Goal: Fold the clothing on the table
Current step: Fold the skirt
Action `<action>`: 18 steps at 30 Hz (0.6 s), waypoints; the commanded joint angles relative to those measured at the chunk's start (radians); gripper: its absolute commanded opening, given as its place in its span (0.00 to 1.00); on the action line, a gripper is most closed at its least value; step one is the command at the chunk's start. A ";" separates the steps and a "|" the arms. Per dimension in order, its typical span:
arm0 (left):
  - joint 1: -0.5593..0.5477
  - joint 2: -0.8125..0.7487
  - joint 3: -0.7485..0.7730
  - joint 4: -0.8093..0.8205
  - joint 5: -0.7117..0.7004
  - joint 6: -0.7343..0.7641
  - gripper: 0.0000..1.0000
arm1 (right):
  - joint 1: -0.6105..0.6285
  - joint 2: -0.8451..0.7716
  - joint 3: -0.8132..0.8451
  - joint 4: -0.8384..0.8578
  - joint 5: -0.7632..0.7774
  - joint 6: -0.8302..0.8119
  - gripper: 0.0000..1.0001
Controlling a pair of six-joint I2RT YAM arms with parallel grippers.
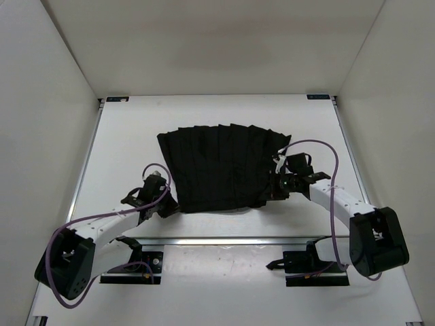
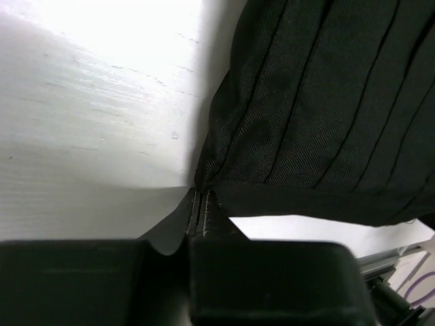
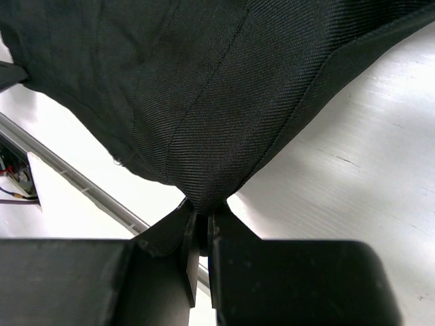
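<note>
The clothing [image 1: 221, 166], a black pleated fan-shaped garment, lies spread on the white table [image 1: 129, 136], wider at the far side. My left gripper [image 1: 173, 204] is at its near left corner. In the left wrist view the fingers [image 2: 200, 200] are pressed together right on that corner of the clothing [image 2: 319, 102]. My right gripper [image 1: 272, 190] is at the near right corner. The right wrist view shows it [image 3: 202, 217] shut on a pinched peak of the clothing [image 3: 204, 88], which rises off the table from the jaws.
A metal rail [image 1: 224, 239] runs along the table's near edge, just behind both arm bases, and shows in the right wrist view [image 3: 68, 176]. White walls enclose the table on three sides. Purple cables [image 1: 319, 146] loop over both arms.
</note>
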 commanded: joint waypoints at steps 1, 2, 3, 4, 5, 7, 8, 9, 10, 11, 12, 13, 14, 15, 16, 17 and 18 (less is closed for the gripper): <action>0.003 -0.001 -0.029 0.029 0.001 -0.015 0.00 | -0.020 -0.050 -0.004 0.026 0.012 0.009 0.00; 0.002 -0.003 -0.030 0.019 0.001 -0.012 0.00 | -0.030 -0.056 -0.005 0.017 0.012 -0.003 0.00; 0.005 -0.009 -0.023 0.019 -0.005 -0.002 0.00 | -0.027 -0.059 0.001 0.012 0.020 -0.009 0.00; 0.008 -0.012 -0.016 0.005 -0.005 0.005 0.00 | -0.045 -0.059 0.008 0.005 0.020 -0.017 0.00; 0.008 -0.020 -0.001 -0.007 -0.019 0.009 0.00 | -0.060 -0.061 0.019 -0.003 0.021 -0.026 0.00; 0.036 -0.032 0.040 -0.055 -0.033 0.061 0.00 | -0.088 -0.047 0.050 -0.029 0.021 -0.051 0.00; 0.048 -0.037 0.078 -0.072 -0.037 0.101 0.00 | -0.111 -0.052 0.086 -0.045 0.027 -0.071 0.00; 0.072 -0.032 0.127 -0.072 -0.028 0.123 0.00 | -0.123 -0.043 0.128 -0.051 0.033 -0.086 0.00; 0.101 -0.009 0.186 -0.070 -0.010 0.158 0.00 | -0.126 -0.032 0.151 -0.061 0.044 -0.094 0.00; 0.111 0.023 0.223 -0.076 -0.004 0.213 0.00 | -0.151 -0.009 0.206 -0.068 0.032 -0.114 0.00; 0.126 0.046 0.319 -0.081 0.018 0.241 0.00 | -0.152 0.005 0.273 -0.074 0.037 -0.132 0.00; 0.134 0.104 0.437 -0.102 0.024 0.294 0.00 | -0.157 0.044 0.315 -0.094 0.058 -0.150 0.00; 0.131 0.177 0.505 -0.140 0.030 0.363 0.00 | -0.153 0.086 0.423 -0.135 0.055 -0.158 0.00; 0.135 0.245 0.654 -0.183 0.038 0.417 0.00 | -0.166 0.138 0.550 -0.182 0.063 -0.189 0.00; 0.126 0.274 0.813 -0.208 0.027 0.439 0.00 | -0.169 0.163 0.626 -0.212 0.082 -0.206 0.00; 0.119 0.323 0.897 -0.251 0.007 0.486 0.00 | -0.175 0.207 0.775 -0.263 0.095 -0.220 0.00; 0.109 0.357 1.054 -0.288 -0.020 0.508 0.00 | -0.183 0.229 0.924 -0.293 0.128 -0.230 0.00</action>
